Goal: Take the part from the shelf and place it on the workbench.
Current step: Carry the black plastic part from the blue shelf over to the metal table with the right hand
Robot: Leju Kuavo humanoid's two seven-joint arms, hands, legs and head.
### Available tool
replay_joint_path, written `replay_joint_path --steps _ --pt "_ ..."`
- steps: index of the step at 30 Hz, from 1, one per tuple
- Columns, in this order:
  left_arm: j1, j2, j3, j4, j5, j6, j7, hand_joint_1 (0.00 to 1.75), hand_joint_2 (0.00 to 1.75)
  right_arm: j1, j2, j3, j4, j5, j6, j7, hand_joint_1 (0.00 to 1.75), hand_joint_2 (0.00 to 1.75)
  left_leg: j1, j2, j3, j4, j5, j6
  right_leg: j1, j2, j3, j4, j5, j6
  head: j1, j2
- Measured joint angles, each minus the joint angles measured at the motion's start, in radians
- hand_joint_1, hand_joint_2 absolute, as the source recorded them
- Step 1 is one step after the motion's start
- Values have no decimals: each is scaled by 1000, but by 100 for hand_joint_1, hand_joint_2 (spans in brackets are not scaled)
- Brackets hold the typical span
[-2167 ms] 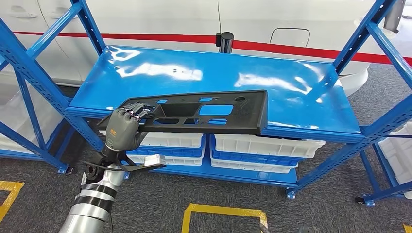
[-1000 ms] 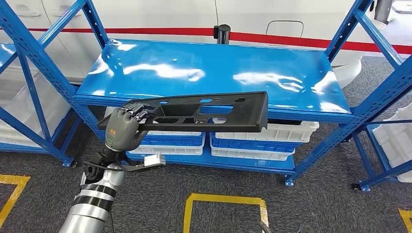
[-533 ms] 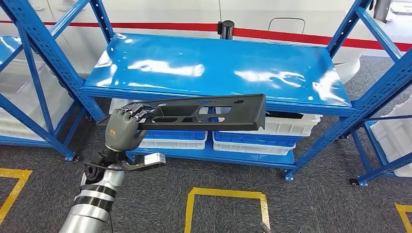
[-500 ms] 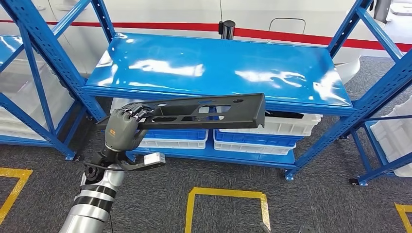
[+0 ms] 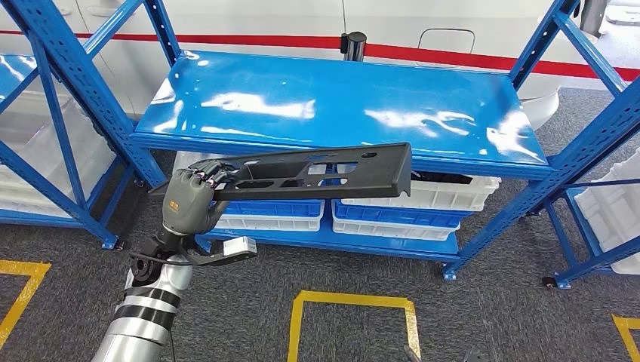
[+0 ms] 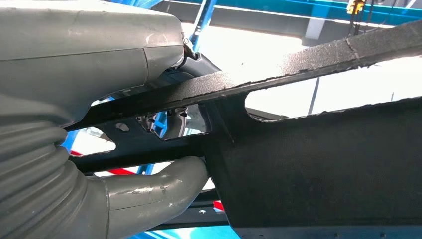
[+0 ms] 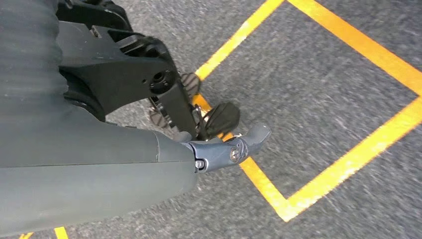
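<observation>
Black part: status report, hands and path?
Left hand grips black part by one end, clear of blue shelf. Right hand hangs open over the floor. Nothing blocking.

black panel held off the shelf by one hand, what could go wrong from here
1. The left hand grips the long black panel at one end alone, so the free end could sag or twist the panel out of the grip.
2. The panel's far end hangs near the front edge of the blue shelf and its uprights; a turn could knock it against them.
3. The right hand hangs low over the floor, too far away to steady the panel if it slips.
</observation>
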Motion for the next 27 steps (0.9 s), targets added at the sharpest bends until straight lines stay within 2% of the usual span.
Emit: replay_joint_path --steps 13,17,20,23,25,27 --pt "0 0 0 0 0 0 0 175 175 0 0 0 0 0 0 0 0 175 0 0 0 0 0 0 0 0 0 0 0 0 0 0" --pt "0 0 -1 0 0 0 1 175 175 0 0 0 0 0 0 0 0 175 -1 0 -5 0 4 6 2 0 -10 19 -21 -4 3 0" --pt "-1 0 -2 0 0 0 2 175 175 0 1 0 0 0 0 0 0 175 -1 0 -11 -1 9 13 2 0 -24 55 -49 -9 5 0" --pt "-1 0 -3 0 0 0 2 175 175 0 2 0 0 0 0 0 0 175 -1 0 -19 -1 14 17 2 0 -47 117 -84 -13 7 0" --pt "0 0 -4 2 0 0 3 175 175 0 2 0 0 0 0 0 0 175 -3 1 -35 0 25 19 2 0 -84 221 -132 -15 8 0" --pt "1 0 -5 4 0 0 4 175 175 1 2 0 0 0 0 0 0 175 -6 1 -57 0 41 18 2 0 -96 297 -165 -9 8 0"
